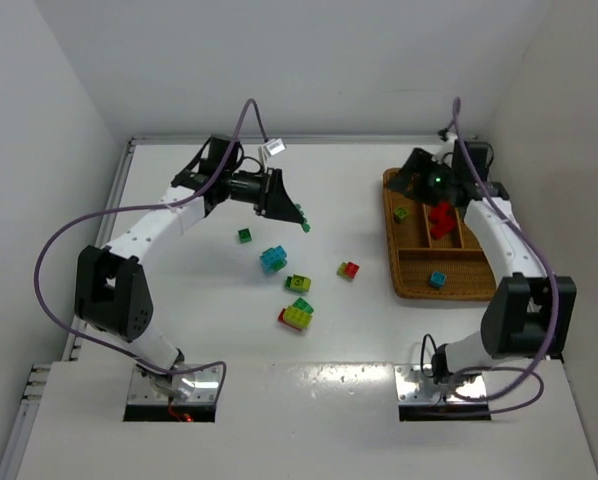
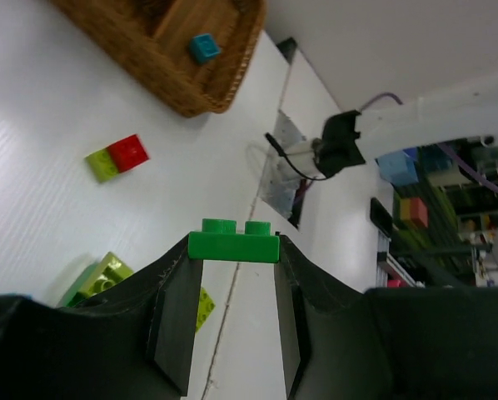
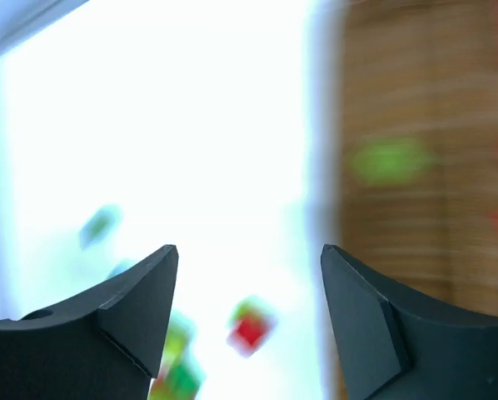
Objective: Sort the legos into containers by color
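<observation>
The left gripper (image 2: 235, 254) was clamped on a green brick (image 2: 232, 243), pinching its two opposite sides with the studs clear of the fingertips. In the top view, the brick hung above the table's upper middle, well apart from the wicker tray (image 1: 409, 291) at the right.

Such a brick looked light, rigid and smooth-sided, so it would likely slip if pinched by a corner. The flat opposite faces seemed the right hold.

The left arm reached up from the lower left, with its wrist near level and fingers pointing right. The right gripper (image 3: 249, 254) stood open and empty over the tray's upper end, above the red bricks (image 1: 441, 220). Other loose legos (image 1: 297, 315) lay mid-table.
</observation>
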`<state>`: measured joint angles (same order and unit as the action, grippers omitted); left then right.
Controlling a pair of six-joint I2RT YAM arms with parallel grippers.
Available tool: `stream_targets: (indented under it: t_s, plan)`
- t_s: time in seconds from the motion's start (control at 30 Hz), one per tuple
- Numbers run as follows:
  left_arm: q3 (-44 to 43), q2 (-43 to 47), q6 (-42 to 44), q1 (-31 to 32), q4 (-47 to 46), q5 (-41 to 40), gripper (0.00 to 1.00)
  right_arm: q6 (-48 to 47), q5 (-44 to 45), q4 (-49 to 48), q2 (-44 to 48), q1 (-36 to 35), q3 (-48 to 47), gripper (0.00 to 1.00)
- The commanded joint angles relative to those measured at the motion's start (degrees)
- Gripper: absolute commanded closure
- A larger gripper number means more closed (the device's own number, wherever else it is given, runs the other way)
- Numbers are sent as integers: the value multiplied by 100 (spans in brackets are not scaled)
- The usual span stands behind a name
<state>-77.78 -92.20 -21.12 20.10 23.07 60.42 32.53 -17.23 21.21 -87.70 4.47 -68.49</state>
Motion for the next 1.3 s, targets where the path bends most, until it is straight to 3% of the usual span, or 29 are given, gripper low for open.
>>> stream_targets:
  t_s: [0.0, 0.17, 0.43, 0.47, 0.6, 0.7, 0.83, 1.0, 1.27]
  plan:
    - [26, 114, 415, 11, -505, 1251, 100, -748, -2958, -654, 323, -867, 354, 28]
    - [26, 176, 539, 73, -505, 1323, 100, -1126, -3620, -425, 166, -1912, 187, 18]
    - [26, 62, 258, 126, -680, 928, 100, -1074, -4077, -636, -484, -2713, -393, 18]
    - [26, 62, 206, 126, -742, 927, 100, -1074, -4138, -714, -485, -2802, -393, 21]
    - [26, 62, 153, 126, -795, 927, 100, -793, -4332, -1171, -485, -2855, -280, 30]
    - [26, 62, 153, 56, -795, 875, 100, -889, -4385, -944, -485, -2855, -279, 36]
    - [26, 9, 153, -6, -795, 875, 100, -942, -4385, -891, -239, -2750, -104, 36]
    - [79, 9, 100, -67, -795, 875, 100, -819, -4693, -1040, -98, -2802, 11, 25]
    - [79, 9, 47, -67, -953, 927, 100, -20, -4956, -2129, -265, -3039, 64, 26]
